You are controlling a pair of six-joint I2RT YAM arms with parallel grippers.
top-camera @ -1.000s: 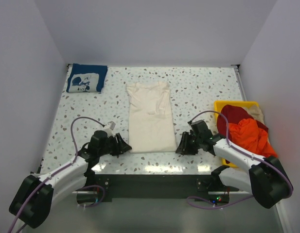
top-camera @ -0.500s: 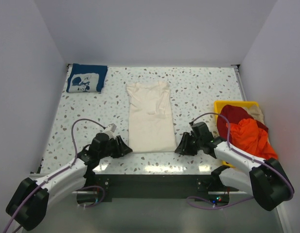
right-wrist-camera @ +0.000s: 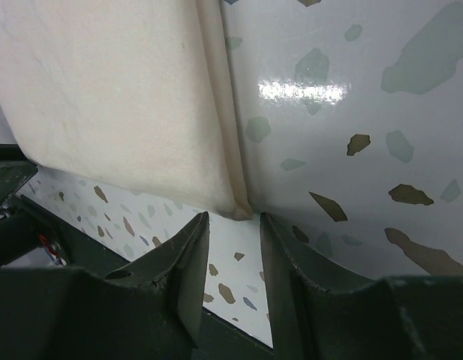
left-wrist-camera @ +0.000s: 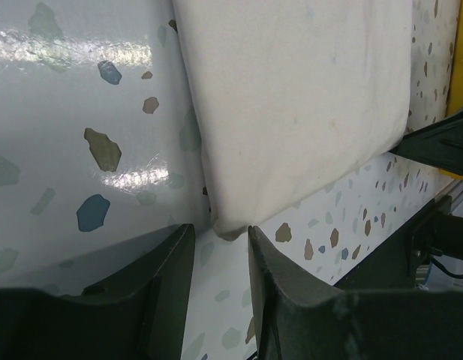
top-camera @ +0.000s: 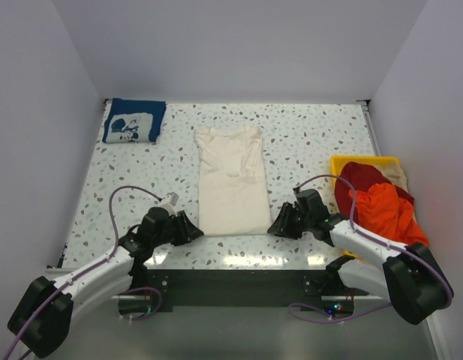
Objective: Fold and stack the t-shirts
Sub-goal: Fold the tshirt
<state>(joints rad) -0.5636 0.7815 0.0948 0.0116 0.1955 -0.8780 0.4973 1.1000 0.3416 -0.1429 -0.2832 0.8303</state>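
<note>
Top external view: both arms reached low over the speckled table (top-camera: pixel 314 135), one at each near corner of the cream shirt (top-camera: pixel 233 180).
Left gripper (top-camera: pixel 187 229): at the shirt's near left corner, pointing toward it.
Left jaws, wrist view: left gripper (left-wrist-camera: pixel 220 232) stood parted by a narrow gap; the corner of the cream shirt (left-wrist-camera: pixel 306 97) lay just at the mouth of that gap, between the fingertips, not pinched.
Right gripper (top-camera: pixel 280 225): at the shirt's near right corner, pointing toward it.
Right jaws, wrist view: right gripper (right-wrist-camera: pixel 231 221) also stood parted by a narrow gap; the folded edge and corner of the cream shirt (right-wrist-camera: pixel 118 90) sat at the opening between the tips, with no clamp on the cloth visible.
Cream shirt: lay flat mid-table, sleeves folded in to a long panel, collar at the far end.
Navy shirt (top-camera: pixel 133 120): folded, white print up, in the far left corner, well apart from the cream one.
Yellow bin (top-camera: pixel 338 161): at the right edge of the table, just beyond the right arm.
Bin contents: orange-red shirt (top-camera: pixel 385 210) heaped on top and spilling over the near rim; a dark red cloth (top-camera: pixel 362 178) beside it; a beige shirt (top-camera: pixel 396 172) showed at the far right corner.
</note>
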